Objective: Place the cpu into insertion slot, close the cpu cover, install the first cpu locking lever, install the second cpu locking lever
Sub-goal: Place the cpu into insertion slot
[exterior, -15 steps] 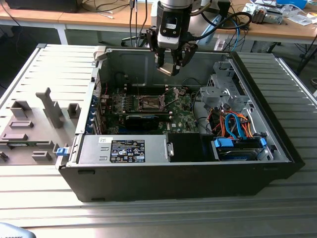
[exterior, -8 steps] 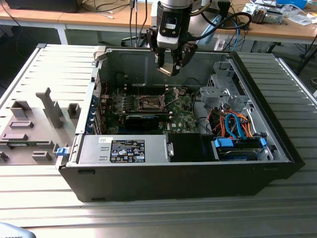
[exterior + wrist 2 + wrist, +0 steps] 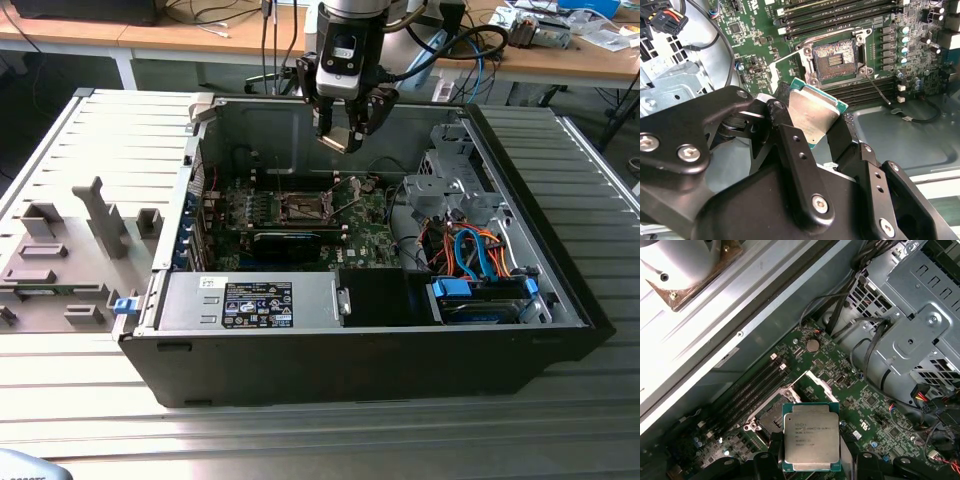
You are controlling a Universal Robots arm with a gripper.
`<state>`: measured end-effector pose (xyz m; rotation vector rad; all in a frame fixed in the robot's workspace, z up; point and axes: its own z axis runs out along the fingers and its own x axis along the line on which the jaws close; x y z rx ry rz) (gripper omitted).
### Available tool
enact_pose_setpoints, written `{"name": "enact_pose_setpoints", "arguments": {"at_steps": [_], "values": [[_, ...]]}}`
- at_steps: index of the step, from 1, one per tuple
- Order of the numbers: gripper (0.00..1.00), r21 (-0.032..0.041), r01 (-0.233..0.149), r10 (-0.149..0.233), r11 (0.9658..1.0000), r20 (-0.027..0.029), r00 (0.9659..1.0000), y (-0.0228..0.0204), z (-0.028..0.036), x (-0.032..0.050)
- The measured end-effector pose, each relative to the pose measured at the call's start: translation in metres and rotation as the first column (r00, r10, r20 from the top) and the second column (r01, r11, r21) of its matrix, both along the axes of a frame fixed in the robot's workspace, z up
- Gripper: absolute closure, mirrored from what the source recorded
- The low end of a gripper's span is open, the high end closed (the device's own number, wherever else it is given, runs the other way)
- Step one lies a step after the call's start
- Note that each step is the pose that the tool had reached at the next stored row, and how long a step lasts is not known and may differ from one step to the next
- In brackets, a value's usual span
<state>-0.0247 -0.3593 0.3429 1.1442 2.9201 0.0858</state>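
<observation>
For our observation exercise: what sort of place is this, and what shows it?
Probably a robotics lab or workshop: an open computer case on a ribbed metal table, cable-strewn wooden benches behind.

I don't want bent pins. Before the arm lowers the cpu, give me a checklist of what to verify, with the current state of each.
1. Grip: the gripper is shut on the cpu, clamping two opposite edges: ok.
2. Socket free: the insertion slot is bare, with nothing lying in it: ok.
3. Frame out of the way: the cpu cover is swung open, off the slot: ok.
4. Levers released: one locking lever sticks out free from the slot's corner: ok. The other one: cannot tell.
5. Alignment: the cpu hangs above the motherboard, apart from it. Centred over the slot: cannot tell.
6. Corner orientation matched to the slot: cannot tell.
</observation>
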Motion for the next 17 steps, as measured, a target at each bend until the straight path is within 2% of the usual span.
{"name": "enact_pose_setpoints", "arguments": {"at_steps": [17], "values": [[0.46,0.0000,0.024,-0.024,0.9997,0.0000,0.9997,0.0000,-0.0003,0.0000]]}}
